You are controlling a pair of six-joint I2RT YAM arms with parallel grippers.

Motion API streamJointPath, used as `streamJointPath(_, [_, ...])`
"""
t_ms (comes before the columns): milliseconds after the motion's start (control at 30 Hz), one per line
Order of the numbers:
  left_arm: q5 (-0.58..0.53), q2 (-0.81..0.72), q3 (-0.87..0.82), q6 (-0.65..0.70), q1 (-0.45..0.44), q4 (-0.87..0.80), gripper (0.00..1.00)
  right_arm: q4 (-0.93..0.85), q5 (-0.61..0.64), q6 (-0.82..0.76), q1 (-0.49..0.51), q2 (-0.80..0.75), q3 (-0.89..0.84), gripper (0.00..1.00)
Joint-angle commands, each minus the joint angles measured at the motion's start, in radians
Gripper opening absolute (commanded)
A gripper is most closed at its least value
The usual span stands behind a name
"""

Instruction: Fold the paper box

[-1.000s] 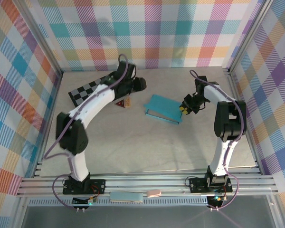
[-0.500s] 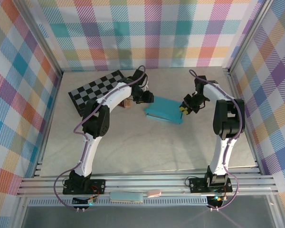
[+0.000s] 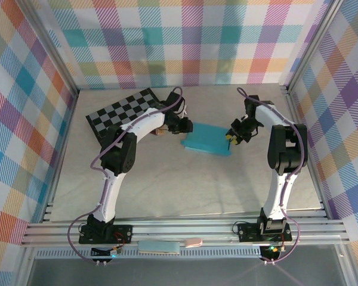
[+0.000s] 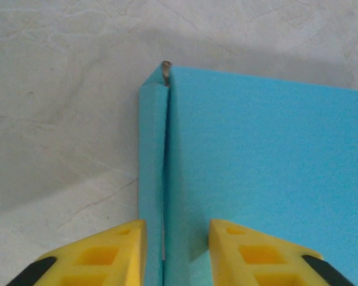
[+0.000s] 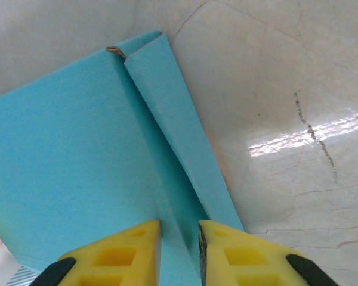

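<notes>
The paper box lies flat on the table's far middle, a turquoise rectangle. My left gripper is at its left end. In the left wrist view the yellow fingertips stand apart astride the seam between the box's top and a narrow side flap, so that left gripper is open. My right gripper is at the box's right end. Its jaws are slightly apart over the crease between top panel and side flap.
A black-and-grey checkerboard lies at the back left, under the left arm. A small brown object sits beside that arm. Checked walls enclose the table, and an aluminium rail runs along the near edge.
My left arm came down to the box's left end and its jaws narrowed. The box now lies flatter. My right gripper stayed in place, its jaws a touch wider.
</notes>
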Motion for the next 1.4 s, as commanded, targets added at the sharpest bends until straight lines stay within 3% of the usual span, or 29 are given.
streamJointPath(0, [-0.006, -0.025, -0.060, -0.012, -0.017, -0.021, 0.28, -0.059, 0.033, -0.041, 0.002, -0.008, 0.029, 0.27])
streamJointPath(233, [-0.020, -0.035, -0.109, -0.005, -0.032, -0.019, 0.29, -0.051, 0.055, -0.124, -0.001, -0.039, -0.004, 0.45])
streamJointPath(400, [-0.038, -0.043, -0.128, 0.011, -0.034, -0.043, 0.32, -0.042, 0.018, -0.172, -0.001, -0.021, -0.017, 0.51])
streamJointPath(867, [-0.048, -0.039, -0.129, 0.048, -0.034, -0.099, 0.41, -0.017, 0.040, -0.174, 0.000, 0.029, -0.042, 0.39])
streamJointPath(1367, [-0.002, -0.050, -0.236, -0.026, -0.037, 0.037, 0.30, 0.004, 0.025, -0.193, 0.002, 0.050, -0.073, 0.33])
